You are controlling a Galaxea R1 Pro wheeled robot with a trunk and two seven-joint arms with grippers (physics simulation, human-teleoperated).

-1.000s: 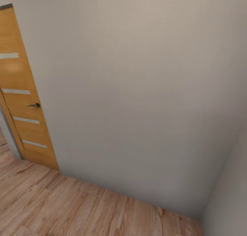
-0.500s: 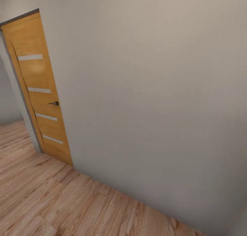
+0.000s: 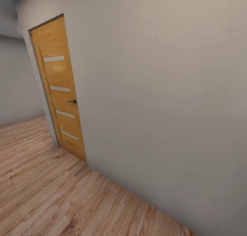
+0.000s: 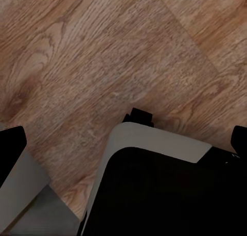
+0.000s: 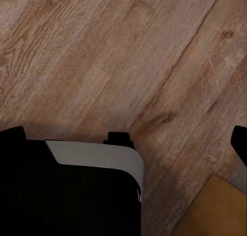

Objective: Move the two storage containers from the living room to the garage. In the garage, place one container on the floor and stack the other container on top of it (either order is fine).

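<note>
Where the two storage containers are, which way they point and how their long axes run: cannot tell from these views.

Left gripper [image 4: 125, 145]: in the left wrist view its two black fingertips [image 4: 10, 148] sit at opposite edges of the picture. Jaws wide, nothing between them but floor and robot body. Below it are light wood plank floor [image 4: 77, 55] and the robot's black body with a grey rounded rim [image 4: 154, 195]. A small black nub sits at the rim's edge. A second grey panel [image 4: 25, 195] is near one fingertip.

Right gripper [image 5: 126, 139]: in the right wrist view, same layout. One black fingertip [image 5: 241, 143] is at one edge, and the other merges with the dark body at the opposite edge. Jaws wide, holding nothing. The black body with a grey rim strip [image 5: 67, 195] is below it, over the wood planks [image 5: 103, 55]. An orange-tan surface [image 5: 211, 210] cuts one corner, with a sliver of grey beside it; cannot tell what either is.

Head view: a plain grey-white wall [image 3: 164, 91] takes up most of the frame and meets the wood plank floor [image 3: 51, 194] along a diagonal line. At the left end of that wall is an orange-wood door [image 3: 60, 88], tall and narrow. It has four pale horizontal strips, a dark lever handle [image 3: 72, 101] on its right edge and a grey frame on its left. Beyond the door, a further grey wall [image 3: 17, 85] stands at far left, and the floor continues up to it.
</note>
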